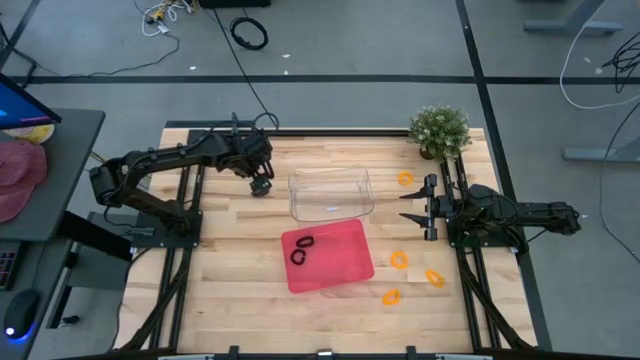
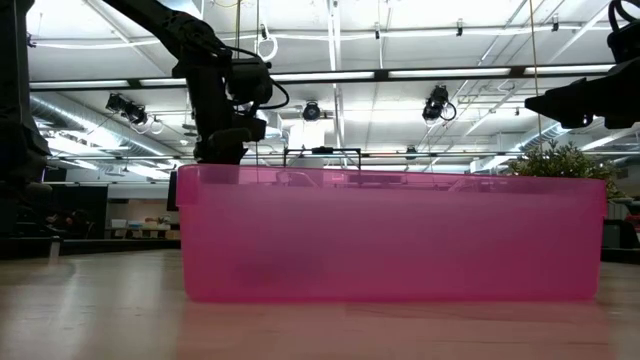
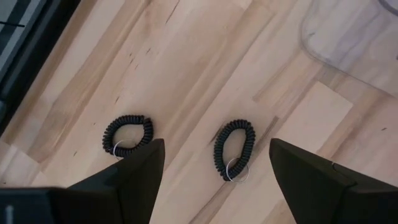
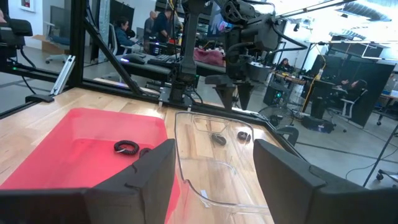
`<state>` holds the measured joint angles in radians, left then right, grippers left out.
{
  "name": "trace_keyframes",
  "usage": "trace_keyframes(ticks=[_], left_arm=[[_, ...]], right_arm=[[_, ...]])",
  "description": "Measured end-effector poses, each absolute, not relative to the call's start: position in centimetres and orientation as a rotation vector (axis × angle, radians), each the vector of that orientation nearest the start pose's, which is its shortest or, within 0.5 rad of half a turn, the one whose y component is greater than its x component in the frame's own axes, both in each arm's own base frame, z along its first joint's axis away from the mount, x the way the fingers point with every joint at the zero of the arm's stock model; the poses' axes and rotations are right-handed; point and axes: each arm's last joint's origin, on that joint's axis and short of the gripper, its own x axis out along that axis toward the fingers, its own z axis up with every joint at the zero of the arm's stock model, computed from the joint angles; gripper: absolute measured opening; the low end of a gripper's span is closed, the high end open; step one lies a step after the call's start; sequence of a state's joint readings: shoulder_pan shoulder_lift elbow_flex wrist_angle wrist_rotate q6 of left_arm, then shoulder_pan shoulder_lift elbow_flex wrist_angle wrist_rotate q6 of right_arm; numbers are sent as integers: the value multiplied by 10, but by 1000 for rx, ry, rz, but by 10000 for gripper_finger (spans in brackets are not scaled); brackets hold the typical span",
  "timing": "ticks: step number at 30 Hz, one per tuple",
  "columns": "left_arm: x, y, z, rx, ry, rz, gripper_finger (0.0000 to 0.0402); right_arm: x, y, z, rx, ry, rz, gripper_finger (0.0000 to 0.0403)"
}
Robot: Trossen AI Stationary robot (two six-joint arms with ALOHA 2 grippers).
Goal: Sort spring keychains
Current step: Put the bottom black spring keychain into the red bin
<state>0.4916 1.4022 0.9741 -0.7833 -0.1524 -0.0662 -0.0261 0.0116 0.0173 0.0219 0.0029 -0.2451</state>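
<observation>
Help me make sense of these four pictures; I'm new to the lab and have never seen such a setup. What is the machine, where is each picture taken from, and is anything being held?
It is a robot with two dark arms at a wooden table. One picture looks straight down, one looks level across the tabletop, and one comes from each arm's wrist.

On the table are a red tray with two black spring keychains in it, a clear tub, a small plant, and four orange keychains on the right.

The left gripper hangs open above two more black keychains. The right gripper waits open at the right edge. Nothing is held.
</observation>
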Motion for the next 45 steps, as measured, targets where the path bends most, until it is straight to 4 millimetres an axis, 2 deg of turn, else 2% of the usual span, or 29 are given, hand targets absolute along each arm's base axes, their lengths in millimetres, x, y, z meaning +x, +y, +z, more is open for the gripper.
trace_keyframes(ticks=[4,13,22,31,42,45], left_arm=[[230,122,224,-252,1198,585,295],[241,125,204,-250,1263,577,295],[245,126,199,-262,1250,588,295],[251,128,181,-277,1323,583,295],[251,128,177,-288,1346,586,295],[248,127,170,-295,1343,592,295]], right_arm=[[97,-3,171,-245,-23,-32,222],[97,-3,171,-245,-24,-33,222],[97,-3,171,-245,-24,-32,222],[97,-3,171,-245,-23,-32,222],[97,-3,171,-245,-24,-32,222],[97,-3,171,-245,-24,-32,222]])
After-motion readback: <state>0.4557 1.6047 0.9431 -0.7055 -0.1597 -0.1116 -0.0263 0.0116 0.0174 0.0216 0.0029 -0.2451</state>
